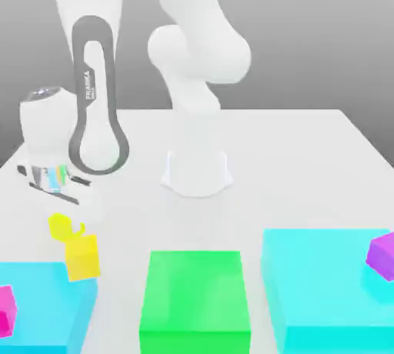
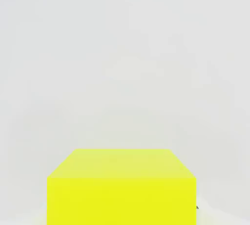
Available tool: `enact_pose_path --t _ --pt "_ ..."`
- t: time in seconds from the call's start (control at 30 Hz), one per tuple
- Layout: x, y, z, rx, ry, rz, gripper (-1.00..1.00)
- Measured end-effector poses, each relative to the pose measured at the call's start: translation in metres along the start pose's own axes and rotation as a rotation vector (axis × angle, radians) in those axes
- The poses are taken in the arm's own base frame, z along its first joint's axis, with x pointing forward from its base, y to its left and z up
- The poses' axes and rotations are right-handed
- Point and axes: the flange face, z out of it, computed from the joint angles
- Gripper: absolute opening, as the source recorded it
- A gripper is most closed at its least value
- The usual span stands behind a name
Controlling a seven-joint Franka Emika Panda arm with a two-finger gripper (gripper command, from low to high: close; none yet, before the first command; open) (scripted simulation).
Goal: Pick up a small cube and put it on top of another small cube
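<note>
small lemon-yellow cube (image 1: 61, 226) (image 2: 121, 187) with a greenish tint, tilted, held in the white gripper (image 1: 68, 208), beside the golden-yellow cube (image 1: 82, 257) near the cyan block (image 1: 46, 298), jaws closed on the lemon-yellow cube, hand view cuts off the cube's lower part

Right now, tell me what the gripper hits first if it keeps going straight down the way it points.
Most likely the white table; the lemon-yellow cube is already held between the fingers, at the bottom edge of the hand view. The golden cube lies beside that line, though depth is hard to judge.
</note>
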Motion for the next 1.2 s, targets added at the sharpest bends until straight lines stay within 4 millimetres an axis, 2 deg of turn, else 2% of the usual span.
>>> enact_pose_path --t 0.27,0.53,0.67,0.73,0.8,0.97,1.2 --pt "0.008 -0.001 -0.036 0.000 0.014 -0.004 -1.00" --pt "0.000 0.001 -0.061 0.001 -0.001 0.006 -1.00" --pt "0.029 -0.016 -0.077 -0.017 0.011 0.092 -1.00" --pt "0.044 -0.038 -0.088 -0.024 0.021 0.123 -1.00" --pt "0.050 -0.078 -0.099 -0.029 0.029 0.119 -1.00" --pt "0.075 -0.141 -0.126 -0.029 0.037 0.216 -1.00" --pt "0.085 -0.236 -0.167 -0.009 0.016 0.349 -1.00"
